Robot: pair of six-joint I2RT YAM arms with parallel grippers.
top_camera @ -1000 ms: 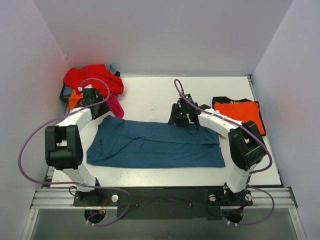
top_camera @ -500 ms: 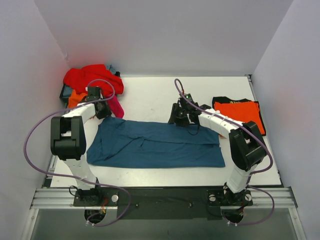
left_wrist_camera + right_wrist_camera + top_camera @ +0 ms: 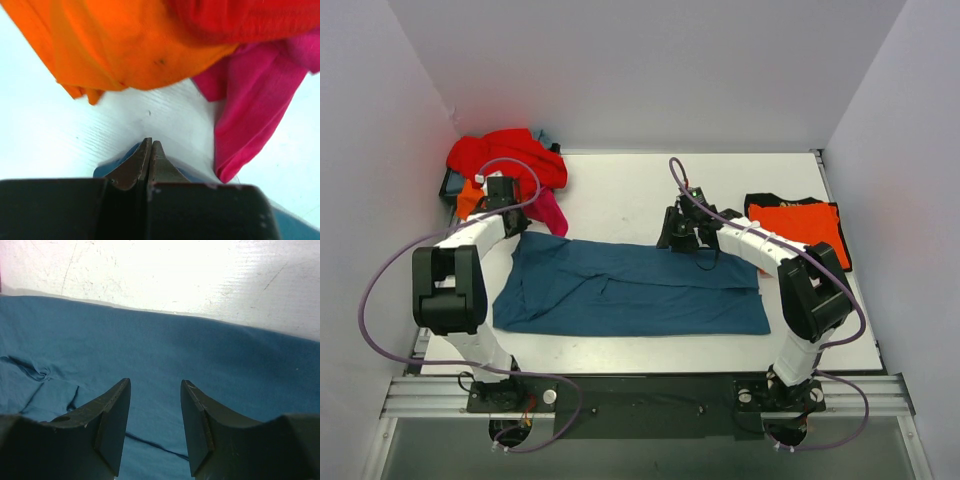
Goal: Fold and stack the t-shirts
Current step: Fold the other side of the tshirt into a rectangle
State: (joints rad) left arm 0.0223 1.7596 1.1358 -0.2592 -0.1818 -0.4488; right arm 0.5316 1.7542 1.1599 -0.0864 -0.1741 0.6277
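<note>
A teal t-shirt [image 3: 640, 290] lies spread flat across the table in front of both arms. My left gripper [image 3: 523, 232] sits at its far left corner. In the left wrist view the fingers [image 3: 150, 142] are pressed together with no gap, teal cloth [image 3: 107, 167] showing on both sides of them. My right gripper [image 3: 678, 240] hovers over the shirt's far edge, open, with only teal fabric [image 3: 150, 345] beneath the gap [image 3: 155, 382]. Red [image 3: 505, 155], orange [image 3: 470, 197] and pink [image 3: 552, 212] t-shirts lie heaped at the back left.
A folded orange shirt [image 3: 798, 222] rests on a black one [image 3: 790, 200] at the right side of the table. The heap lies just beyond my left fingers: orange [image 3: 125, 45], pink [image 3: 250, 100]. White walls enclose the table.
My left gripper has gone from open to shut at the teal shirt's far left corner, its arm shifting slightly. The right gripper has narrowed a little and stayed in place.
</note>
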